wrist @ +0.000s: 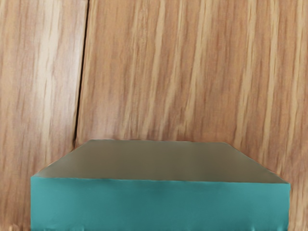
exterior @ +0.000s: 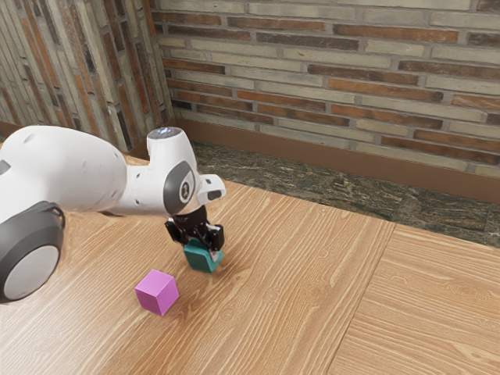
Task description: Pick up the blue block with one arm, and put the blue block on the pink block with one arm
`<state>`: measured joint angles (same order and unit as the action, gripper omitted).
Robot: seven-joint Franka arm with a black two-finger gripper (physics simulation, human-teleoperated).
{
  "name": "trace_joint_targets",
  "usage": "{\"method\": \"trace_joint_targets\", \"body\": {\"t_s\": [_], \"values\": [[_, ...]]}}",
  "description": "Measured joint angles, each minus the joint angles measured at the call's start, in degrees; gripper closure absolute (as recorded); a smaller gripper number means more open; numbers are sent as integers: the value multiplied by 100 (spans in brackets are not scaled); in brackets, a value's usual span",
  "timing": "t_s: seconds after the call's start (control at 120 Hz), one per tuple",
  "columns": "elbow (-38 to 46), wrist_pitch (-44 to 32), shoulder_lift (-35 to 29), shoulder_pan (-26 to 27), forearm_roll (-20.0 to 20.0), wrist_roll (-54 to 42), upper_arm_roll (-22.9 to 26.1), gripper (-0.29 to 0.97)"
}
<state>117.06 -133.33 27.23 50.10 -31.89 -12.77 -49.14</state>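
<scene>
The blue block (exterior: pixel 202 258) is teal in colour and sits between the black fingers of my gripper (exterior: pixel 205 250), which is shut on its upper part. It is at or barely above the wooden table (exterior: pixel 312 297); I cannot tell which. In the wrist view the blue block (wrist: pixel 161 192) is large and directly under my hand, with wood grain beyond it. The pink block (exterior: pixel 157 291), a magenta cube, rests on the table a short way toward the exterior view's lower left of the blue block, apart from it.
A seam (exterior: pixel 363 293) splits the tabletop into two boards on the exterior view's right. Brick walls (exterior: pixel 328 70) and a dark stone floor (exterior: pixel 351 187) lie behind the table. My white arm (exterior: pixel 86 180) comes in from the exterior view's left.
</scene>
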Motion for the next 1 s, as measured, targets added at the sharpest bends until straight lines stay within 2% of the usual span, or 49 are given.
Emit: {"method": "trace_joint_targets", "body": {"t_s": [0.033,0.058,0.1,0.15,0.2,0.242,0.275,0.333,0.442,0.625,0.733,1.0], "values": [[169,10,-180,256,27,1,-288,31],[321,38,-340,608,76,0,-683,32],[486,159,-597,1407,234,0,-1604,32],[571,386,-750,2705,490,-1,-3060,31],[612,623,-811,3790,754,-4,-4183,30],[666,807,-831,4415,945,-16,-4782,30],[732,929,-840,4719,1060,-34,-5054,30],[897,1098,-834,5012,1192,-65,-5267,30],[1170,1300,-736,5189,1230,-129,-5364,30],[1584,1410,-227,5528,769,-229,-5612,30],[1817,1432,26,5934,479,-284,-6070,30],[1987,1390,1,5851,228,-463,-6254,30]]}}
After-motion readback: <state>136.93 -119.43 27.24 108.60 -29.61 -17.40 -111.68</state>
